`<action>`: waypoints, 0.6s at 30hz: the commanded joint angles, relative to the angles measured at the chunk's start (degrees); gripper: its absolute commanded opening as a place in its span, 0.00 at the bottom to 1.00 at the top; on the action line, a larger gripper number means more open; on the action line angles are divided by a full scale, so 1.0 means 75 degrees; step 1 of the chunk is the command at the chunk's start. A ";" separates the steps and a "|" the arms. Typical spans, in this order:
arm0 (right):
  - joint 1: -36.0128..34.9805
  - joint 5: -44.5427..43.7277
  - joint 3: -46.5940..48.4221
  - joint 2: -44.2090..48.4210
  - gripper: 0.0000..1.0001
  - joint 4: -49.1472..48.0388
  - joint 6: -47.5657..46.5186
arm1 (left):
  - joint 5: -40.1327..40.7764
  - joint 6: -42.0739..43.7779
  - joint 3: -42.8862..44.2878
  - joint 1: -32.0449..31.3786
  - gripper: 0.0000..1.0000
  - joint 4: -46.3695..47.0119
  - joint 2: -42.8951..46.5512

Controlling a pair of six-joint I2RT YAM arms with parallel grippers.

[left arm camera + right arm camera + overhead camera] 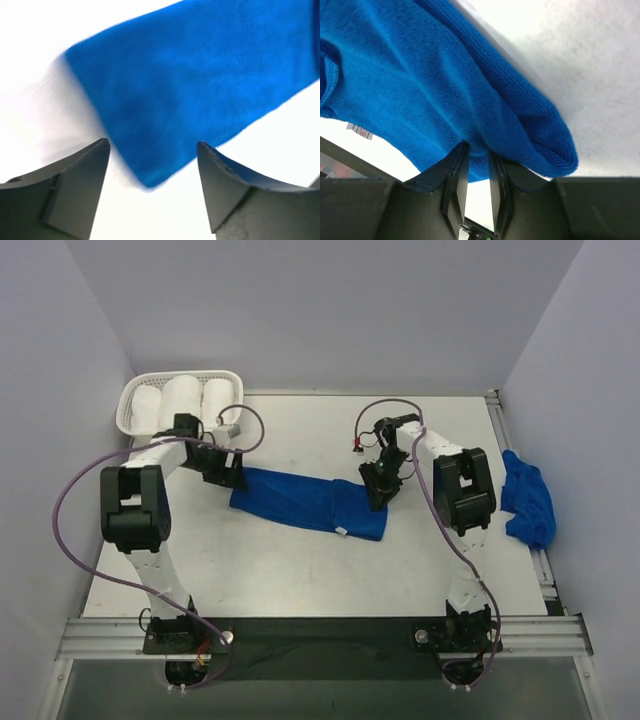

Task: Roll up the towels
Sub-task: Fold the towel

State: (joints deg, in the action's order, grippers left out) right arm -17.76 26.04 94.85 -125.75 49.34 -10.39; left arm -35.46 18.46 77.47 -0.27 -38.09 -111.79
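A long royal-blue towel (305,502) lies folded as a strip across the middle of the table. My left gripper (228,476) is open and empty just off the strip's left end; the left wrist view shows the towel's corner (150,180) between the two fingertips, untouched. My right gripper (380,492) is shut on the towel's right end; the right wrist view shows the cloth (445,90) pinched between the fingers and its edge folded over. A second blue towel (528,502) lies crumpled at the table's right edge.
A white basket (132,400) at the back left holds three white towel rolls (185,398). A metal rail (545,570) runs along the table's right edge. Purple cables loop from both arms.
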 commanded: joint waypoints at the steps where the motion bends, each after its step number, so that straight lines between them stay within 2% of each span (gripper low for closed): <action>1: -0.0046 -0.0204 -0.0120 0.0583 0.24 0.0475 -0.0232 | -0.1516 -0.0012 -0.0297 0.1110 0.84 0.0027 0.0912; 4: -0.0139 0.0124 0.0324 0.0923 0.26 0.0476 -0.0057 | -0.1810 -0.0059 -0.0999 0.1593 0.87 0.0027 0.1135; 10: -0.0900 0.0055 0.1028 0.0877 0.25 0.0441 0.0108 | -0.2220 -0.0245 -0.1564 0.1642 0.88 0.0542 0.0797; 14: -0.1322 0.0230 0.1766 0.0433 0.23 0.0312 0.0354 | -0.2654 -0.0947 -0.1634 0.1653 0.89 0.1233 0.0235; 18: -0.1534 0.0792 0.2949 -0.0247 0.22 -0.0062 0.1242 | -0.2947 -0.1347 -0.1693 0.1642 0.89 0.1749 -0.0106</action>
State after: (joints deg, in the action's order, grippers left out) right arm -29.08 28.23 111.37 -124.42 49.69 -6.72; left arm -54.28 11.31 65.25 11.92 -31.33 -110.34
